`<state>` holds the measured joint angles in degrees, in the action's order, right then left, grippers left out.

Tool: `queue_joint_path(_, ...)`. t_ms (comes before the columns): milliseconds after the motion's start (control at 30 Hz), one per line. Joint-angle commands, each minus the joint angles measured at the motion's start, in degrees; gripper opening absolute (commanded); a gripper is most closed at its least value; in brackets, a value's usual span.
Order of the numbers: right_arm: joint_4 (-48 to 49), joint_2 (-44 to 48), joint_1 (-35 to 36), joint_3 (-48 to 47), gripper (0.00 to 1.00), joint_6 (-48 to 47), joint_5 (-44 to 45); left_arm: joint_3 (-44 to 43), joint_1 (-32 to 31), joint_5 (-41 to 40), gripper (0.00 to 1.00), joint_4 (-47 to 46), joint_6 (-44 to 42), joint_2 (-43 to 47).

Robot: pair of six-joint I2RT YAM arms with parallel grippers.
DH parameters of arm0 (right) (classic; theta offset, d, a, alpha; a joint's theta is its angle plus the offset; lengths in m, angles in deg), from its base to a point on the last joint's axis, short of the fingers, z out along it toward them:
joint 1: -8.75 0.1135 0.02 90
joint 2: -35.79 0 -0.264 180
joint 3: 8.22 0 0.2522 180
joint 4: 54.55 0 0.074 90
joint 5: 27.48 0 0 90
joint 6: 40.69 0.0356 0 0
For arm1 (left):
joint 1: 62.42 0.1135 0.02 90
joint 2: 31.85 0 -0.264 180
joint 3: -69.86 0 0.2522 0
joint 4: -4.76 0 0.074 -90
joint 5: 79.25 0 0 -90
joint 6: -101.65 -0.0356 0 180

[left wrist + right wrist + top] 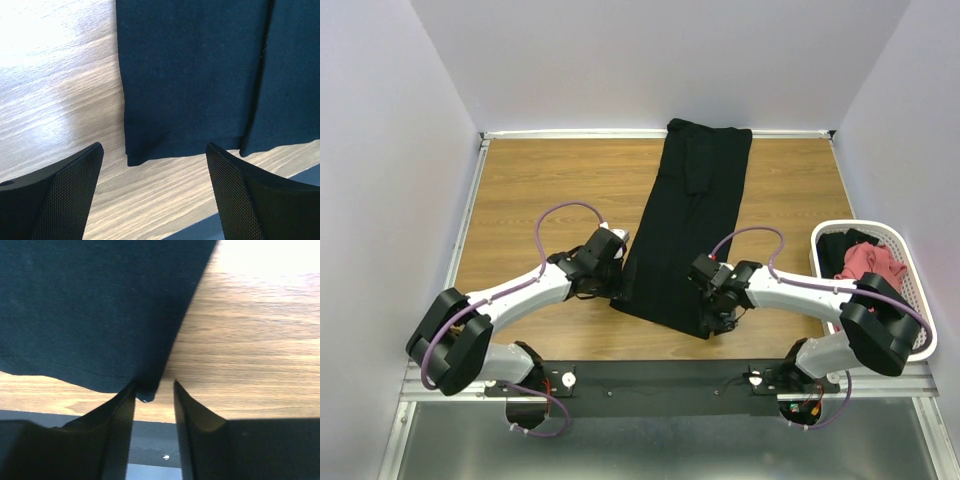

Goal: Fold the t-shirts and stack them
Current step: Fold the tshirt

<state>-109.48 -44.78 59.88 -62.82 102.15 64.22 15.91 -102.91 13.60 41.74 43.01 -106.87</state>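
This is a robotics lab test cell rather than a home. A left arm (515,292) and a right arm (800,293) are bolted to a black plate (660,378) on an aluminium rail (918,378) at the near edge of a wood-grain surface (540,190). Plain pale walls (650,60) box it in on three sides. Purple cables (565,207) loop off the arms, and a black t-shirt (690,220) and a white mesh basket (918,290) lie on the surface.

Overhead, the light is bright and even and the picture sharp, with soft shadows on the wooden table (540,190). In both wrist views glare bleaches the wood in an upper corner. The black t-shirt (200,75) stays dark with faint stitching, and the near fingers (120,440) look dim and soft.
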Motion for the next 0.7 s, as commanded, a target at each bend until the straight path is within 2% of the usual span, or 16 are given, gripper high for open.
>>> queue_joint_path(0, 0.74, -3.61, 1.33, -0.64, 0.39, 0.95, 0.94, -2.18, -0.73, -1.97, 0.91, -0.46, 0.64, -1.26)
queue_joint_path(33, 0.74, -4.15, 1.42, -0.73, 0.39, 0.95, 0.94, -2.27, -0.9, -2.06, 0.91, -0.37, 0.64, -1.35)
queue_joint_path(133, 0.65, -4.59, 1.78, -1.17, 0.29, 0.69, 1.03, -2.79, -1.61, -2.41, 0.9, -0.11, 0.81, -2.41)
queue_joint_path(233, 0.39, -3.28, 1.78, -0.65, 0.18, 0.77, 1.29, -3.23, -2.66, -2.41, 0.88, 0.33, 1.16, -3.2)
queue_joint_path(267, 0.3, -2.75, 1.78, -0.56, 0.09, 0.86, 1.47, -3.32, -2.84, -2.41, 0.88, 0.51, 1.25, -3.63)
queue_joint_path(333, 0.12, -2.31, 1.77, -0.29, 0.01, 0.78, 1.38, -3.58, -3.19, -2.41, 0.84, 0.68, 1.52, -3.9)
queue_joint_path(667, 0.03, -0.99, 1.78, -0.12, 0.0, 0.42, 1.38, -5.08, -3.54, -9.0, 0.71, 5.86, 2.48, -4.61)
